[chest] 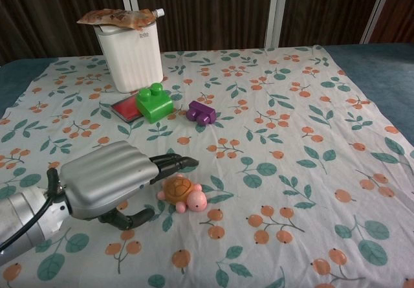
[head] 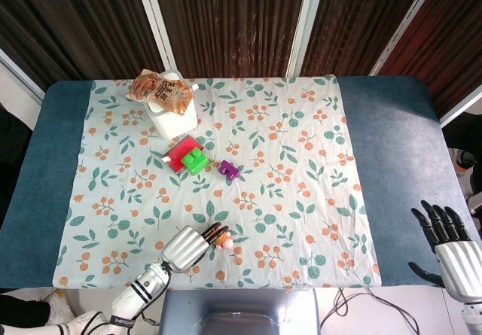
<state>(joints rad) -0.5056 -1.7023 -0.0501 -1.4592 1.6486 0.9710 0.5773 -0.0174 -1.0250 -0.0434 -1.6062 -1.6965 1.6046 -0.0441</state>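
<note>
A small toy turtle [chest: 183, 193] with an orange shell and pink head lies on the floral cloth near the front edge. My left hand [chest: 108, 177] is just left of it, its fingers [chest: 172, 163] stretched out over the shell and the thumb low on the cloth; it holds nothing. In the head view the same left hand [head: 193, 245] partly covers the turtle [head: 224, 240]. My right hand [head: 450, 246] hovers at the front right corner over the blue table, fingers spread and empty; the chest view does not show it.
A white container [chest: 134, 58] topped by a snack pouch [chest: 119, 18] stands at the back left. In front of it sit a green brick [chest: 154, 101] on a red flat piece [chest: 124, 109] and a purple block [chest: 201, 112]. The blue table [head: 392, 139] extends past the cloth.
</note>
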